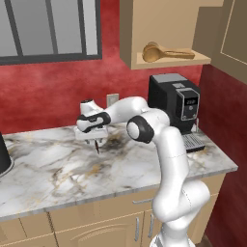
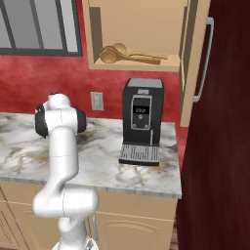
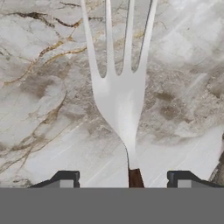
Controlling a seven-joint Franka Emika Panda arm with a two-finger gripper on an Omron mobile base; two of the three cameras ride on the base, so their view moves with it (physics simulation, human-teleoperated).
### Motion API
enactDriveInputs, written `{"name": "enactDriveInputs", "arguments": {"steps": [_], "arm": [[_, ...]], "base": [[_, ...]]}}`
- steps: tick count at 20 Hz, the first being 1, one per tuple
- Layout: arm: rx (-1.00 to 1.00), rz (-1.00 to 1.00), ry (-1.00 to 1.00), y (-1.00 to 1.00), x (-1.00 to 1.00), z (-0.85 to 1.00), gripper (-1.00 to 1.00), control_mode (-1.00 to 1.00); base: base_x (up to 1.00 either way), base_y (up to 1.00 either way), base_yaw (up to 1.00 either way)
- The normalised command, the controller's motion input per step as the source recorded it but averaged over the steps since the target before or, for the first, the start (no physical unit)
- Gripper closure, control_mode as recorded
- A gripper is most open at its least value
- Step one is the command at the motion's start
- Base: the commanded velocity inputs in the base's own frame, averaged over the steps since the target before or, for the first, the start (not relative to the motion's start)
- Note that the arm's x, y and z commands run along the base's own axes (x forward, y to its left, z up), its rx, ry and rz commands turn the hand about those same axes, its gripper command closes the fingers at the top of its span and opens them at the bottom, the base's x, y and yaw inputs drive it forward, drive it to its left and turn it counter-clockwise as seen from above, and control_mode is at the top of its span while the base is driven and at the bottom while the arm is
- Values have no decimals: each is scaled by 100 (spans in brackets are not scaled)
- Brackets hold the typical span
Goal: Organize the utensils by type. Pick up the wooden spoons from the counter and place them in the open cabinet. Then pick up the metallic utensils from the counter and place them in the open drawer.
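A silver fork [image 3: 120, 96] with a dark brown handle end lies on the marble counter [image 1: 48, 169], tines pointing away from the hand. My gripper [image 3: 123, 179] is down over it, and the handle passes midway between the two fingertips with a gap on each side, so the jaws stand open around it. In the left base view the gripper [image 1: 95, 143] points down at the counter's back middle, near the wall. Two wooden spoons [image 1: 164, 52] [image 2: 127, 54] rest on the shelf of the open cabinet [image 1: 144, 29] above. The open drawer is out of view.
A black coffee machine [image 1: 176, 103] [image 2: 141, 119] stands on the counter to the right of the gripper, under the cabinet. A dark rounded object [image 1: 4, 154] sits at the far left edge. A wall socket [image 1: 112, 99] is behind the arm.
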Motion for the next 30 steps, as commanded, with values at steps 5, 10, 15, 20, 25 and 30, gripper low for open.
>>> {"name": "enactDriveInputs", "arguments": {"steps": [5,10,15,20,25,30], "arm": [[0,-4,0,2,1,-29,-100,-100],[0,-3,0,0,0,-29,-100,-100],[0,-3,0,0,-2,-31,-100,-100],[0,-5,0,-1,-14,-38,-100,-100],[0,-5,2,0,-30,-46,-100,-100],[0,-7,11,0,-34,-57,100,-100]], "base": [[0,0,0],[0,0,0],[0,0,0],[0,0,0],[0,0,0],[0,0,0]]}}
